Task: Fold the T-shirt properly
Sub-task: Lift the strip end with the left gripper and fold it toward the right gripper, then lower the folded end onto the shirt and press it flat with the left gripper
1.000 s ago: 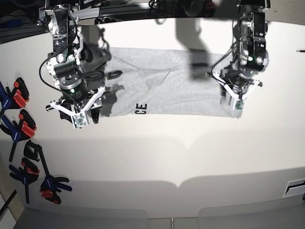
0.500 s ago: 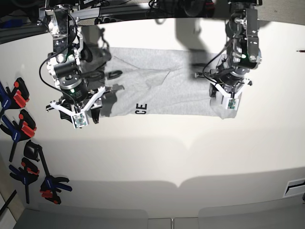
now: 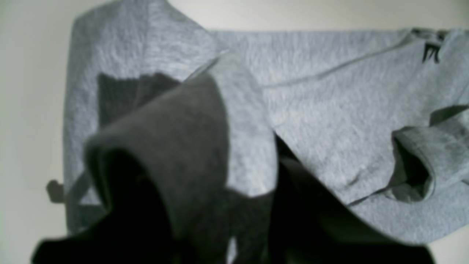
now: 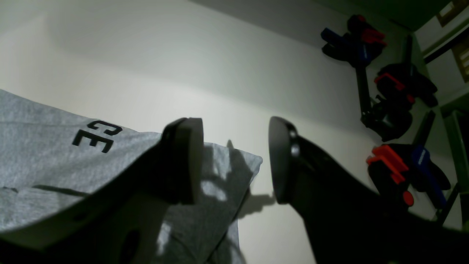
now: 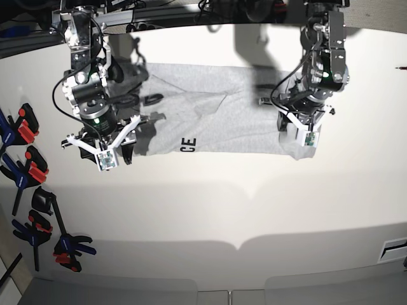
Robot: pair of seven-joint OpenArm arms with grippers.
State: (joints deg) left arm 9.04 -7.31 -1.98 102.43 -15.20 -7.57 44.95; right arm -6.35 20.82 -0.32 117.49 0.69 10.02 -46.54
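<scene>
The light grey T-shirt lies spread across the back of the white table, with black letters "CE" near its front hem. My left gripper is shut on the shirt's right end. In the left wrist view that lifted cloth curls up close to the camera, above the flat shirt. My right gripper hovers open at the shirt's left front corner. In the right wrist view, one of its fingers is over the T-shirt and the other is past its edge.
Several blue, red and black spring clamps lie along the table's left edge and also appear in the right wrist view as clamps. A small white fixture sits at the right edge. Cables and dark gear line the back.
My left gripper has moved left with the shirt's right end, drawing that edge inward. The right arm has not moved.
</scene>
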